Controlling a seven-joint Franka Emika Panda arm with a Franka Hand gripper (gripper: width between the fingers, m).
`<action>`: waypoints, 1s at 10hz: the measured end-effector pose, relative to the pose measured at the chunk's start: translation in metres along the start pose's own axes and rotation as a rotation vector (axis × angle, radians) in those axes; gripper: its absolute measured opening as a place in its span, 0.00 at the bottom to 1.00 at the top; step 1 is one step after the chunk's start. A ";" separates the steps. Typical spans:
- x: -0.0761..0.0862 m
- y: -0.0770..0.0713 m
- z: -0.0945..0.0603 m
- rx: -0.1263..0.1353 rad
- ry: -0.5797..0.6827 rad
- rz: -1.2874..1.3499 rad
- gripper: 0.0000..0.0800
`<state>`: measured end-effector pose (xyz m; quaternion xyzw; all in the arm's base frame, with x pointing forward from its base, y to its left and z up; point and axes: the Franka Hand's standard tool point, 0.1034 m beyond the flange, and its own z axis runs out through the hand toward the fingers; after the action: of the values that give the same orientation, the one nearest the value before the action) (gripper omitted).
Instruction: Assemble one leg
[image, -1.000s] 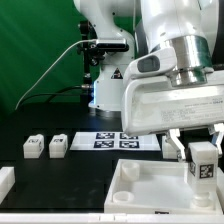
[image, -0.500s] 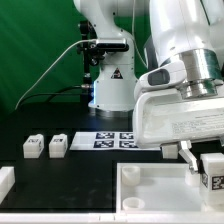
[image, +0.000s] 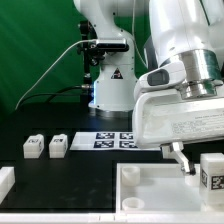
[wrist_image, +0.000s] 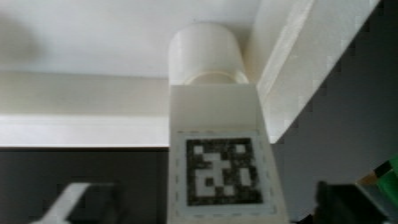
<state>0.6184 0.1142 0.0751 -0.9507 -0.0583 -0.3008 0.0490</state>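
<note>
A leg (image: 212, 172), a chunky white block with a black-and-white tag, stands upright on the near right corner of the large white tabletop panel (image: 150, 188). My gripper (image: 202, 162) straddles it, with one finger (image: 181, 158) apart from the leg's left side and the other past the frame edge. In the wrist view the leg (wrist_image: 221, 150) lies between my gripper's (wrist_image: 210, 208) two fingers with a dark gap on each side. Its round end (wrist_image: 203, 55) points into the panel's corner. The gripper is open.
Two more legs (image: 33, 147) (image: 58, 146) stand on the black table at the exterior view's left. The marker board (image: 118, 140) lies behind the panel. A white part (image: 5, 181) sits at the left edge. The robot base (image: 108, 85) stands behind.
The gripper carried the leg right and down onto the panel's corner. The visible finger has since drawn away from the leg, which stays standing.
</note>
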 end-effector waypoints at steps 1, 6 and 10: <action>0.000 0.000 0.000 0.000 0.000 0.000 0.78; -0.002 -0.006 0.003 0.009 -0.023 -0.004 0.81; -0.002 -0.006 0.003 0.009 -0.025 -0.004 0.81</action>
<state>0.6175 0.1203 0.0722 -0.9540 -0.0621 -0.2887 0.0521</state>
